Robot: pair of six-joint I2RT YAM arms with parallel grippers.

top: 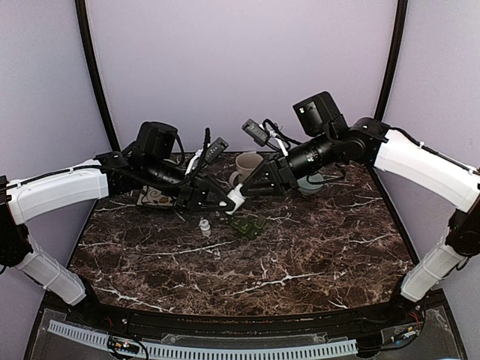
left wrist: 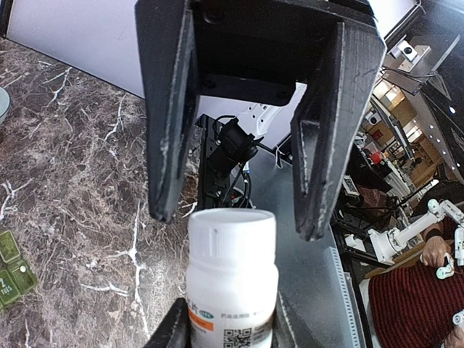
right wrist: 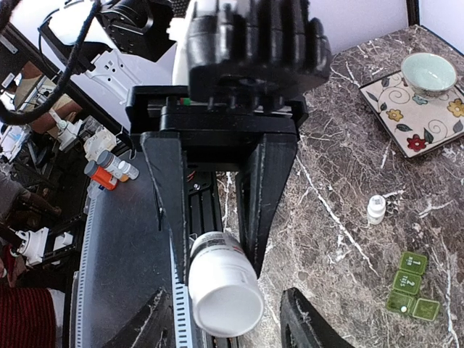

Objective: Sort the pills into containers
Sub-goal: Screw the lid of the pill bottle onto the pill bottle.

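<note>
Bottle (left wrist: 232, 286) clamped in left pincer (top: 223, 201); right pincer (left wrist: 238, 216) stands apart around its cap (left wrist: 232, 232).

- left arm (top: 56, 191): white rounded shell links, black joint housings, thin black cable along top
- right arm (top: 424, 161): same white shells, boxy black motor block, black cable tied on
- left gripper (right wrist: 215, 250): ribbed black housing, flat matte-black fingers (right wrist: 165, 196)
- right gripper (left wrist: 238, 226): black slab fingers (left wrist: 170, 123), edges scuffed pale
</note>
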